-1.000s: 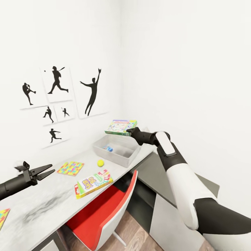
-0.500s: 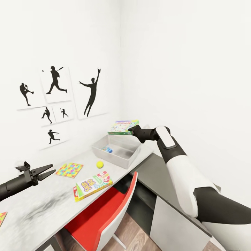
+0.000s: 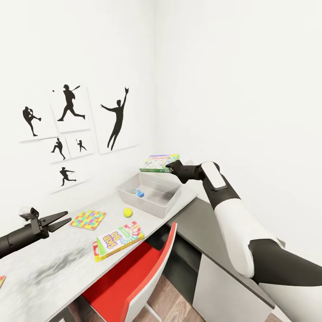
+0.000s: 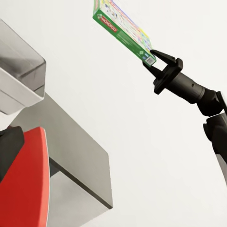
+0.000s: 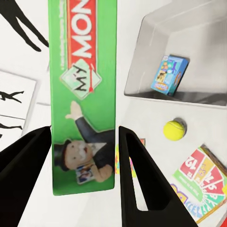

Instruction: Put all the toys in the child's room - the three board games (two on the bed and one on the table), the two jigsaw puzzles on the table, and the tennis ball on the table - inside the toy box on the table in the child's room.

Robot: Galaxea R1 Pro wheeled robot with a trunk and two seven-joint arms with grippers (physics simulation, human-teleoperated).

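My right gripper (image 3: 170, 168) is shut on one end of the green-edged Monopoly board game (image 3: 158, 163), holding it in the air above the far rim of the light grey toy box (image 3: 166, 206). A small blue board game (image 3: 138, 193) lies inside the toy box. On the table (image 3: 53, 264) lie the tennis ball (image 3: 128, 212), a mosaic jigsaw puzzle (image 3: 88, 220) and the Skip-Bo board game (image 3: 118, 238). My left gripper (image 3: 60, 220) hovers open over the table's left part. The right wrist view has the Monopoly box (image 5: 82, 94) between the fingers (image 5: 142, 175), with the ball (image 5: 174, 130) below.
A red chair (image 3: 134, 277) is tucked under the table's front edge. A lower dark grey unit (image 3: 223, 250) stands beside the table under my right arm. White walls meet in a corner right behind the toy box; sports silhouettes (image 3: 71, 103) hang on the left wall.
The head view has shifted slightly. My right gripper has carried the Monopoly box a little further over the toy box. The left arm has barely moved.
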